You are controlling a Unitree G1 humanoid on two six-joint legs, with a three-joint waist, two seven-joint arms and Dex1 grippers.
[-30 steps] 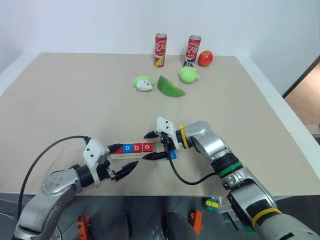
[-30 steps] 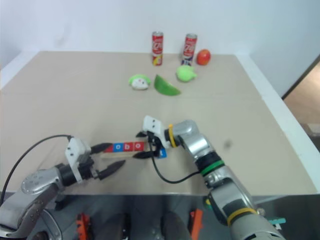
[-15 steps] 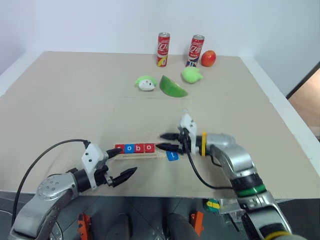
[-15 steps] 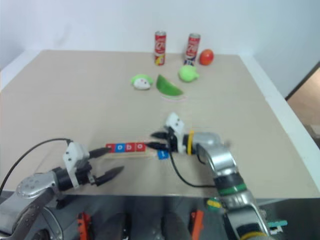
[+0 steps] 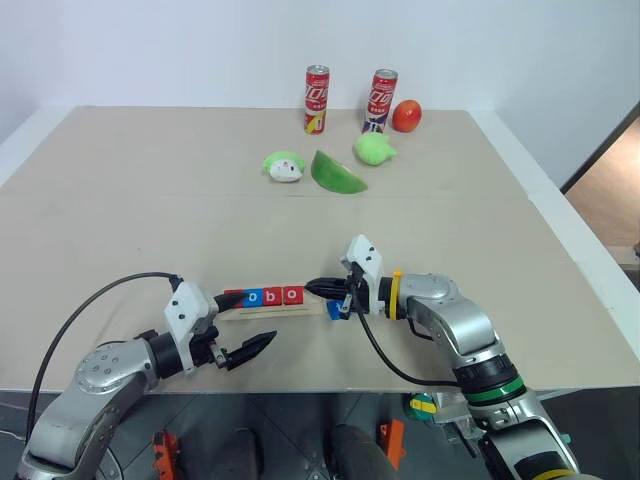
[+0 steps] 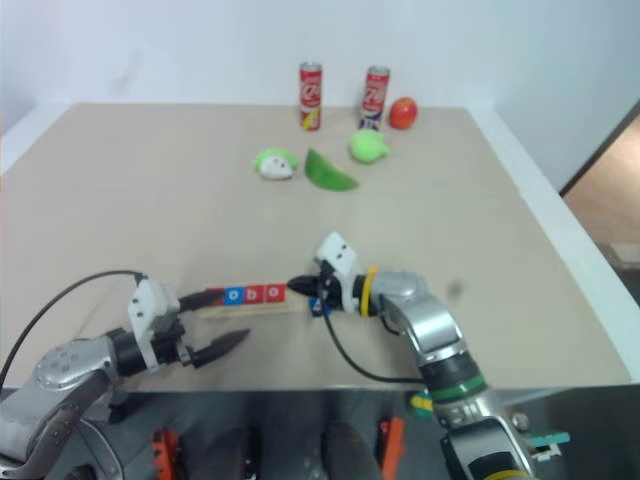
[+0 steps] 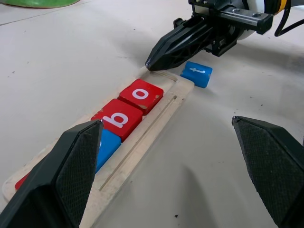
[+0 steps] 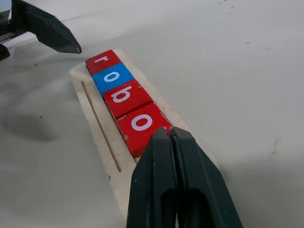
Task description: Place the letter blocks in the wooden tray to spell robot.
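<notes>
Since a second ago the right pincer has gone from spread wide over the tray's free end to pressed together, empty, its tip now at the last red tile, while the blue t tile still lies on the worktop.

Four letter blocks sit in the wooden tray, touching in a row: a red r, a blue o, a red b and a red o. That spells "robo". One slot at the tray's right end lies bare. The t tile lies flat just beside that end, off the wood, under the right pincer's closed fingers.

So four of five letters look done; what is left, by my reading, is to pick up or nudge the t into the empty slot, right way round.

The left pincer hangs spread open near the tray's left end, holding nothing, one finger close by the r tile. Far back on the worktop stand two red cans, a red fruit and some green play food, well apart from the work.
</notes>
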